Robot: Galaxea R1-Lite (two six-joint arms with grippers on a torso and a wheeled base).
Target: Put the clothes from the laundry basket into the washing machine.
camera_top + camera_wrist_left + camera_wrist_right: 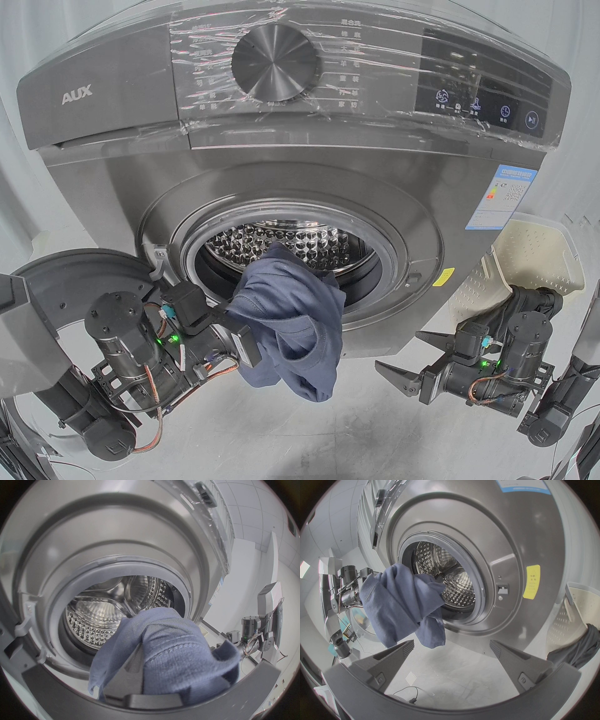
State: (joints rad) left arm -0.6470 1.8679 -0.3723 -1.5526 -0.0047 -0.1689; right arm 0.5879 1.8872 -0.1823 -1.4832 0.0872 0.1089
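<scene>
The left gripper (250,328) clamps a slate-blue garment (294,325) at the drum mouth of the grey washing machine (119,187), while the right gripper (403,354) gapes wide beside a cream perforated basket (540,250).

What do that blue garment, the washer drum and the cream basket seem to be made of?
Blue garment: soft knit fabric, probably cotton; matte, draping in folds. Drum: shiny metal, likely stainless steel; mirror-like bumps. Basket: apparently rigid cream plastic, smooth, with moulded holes.
</scene>
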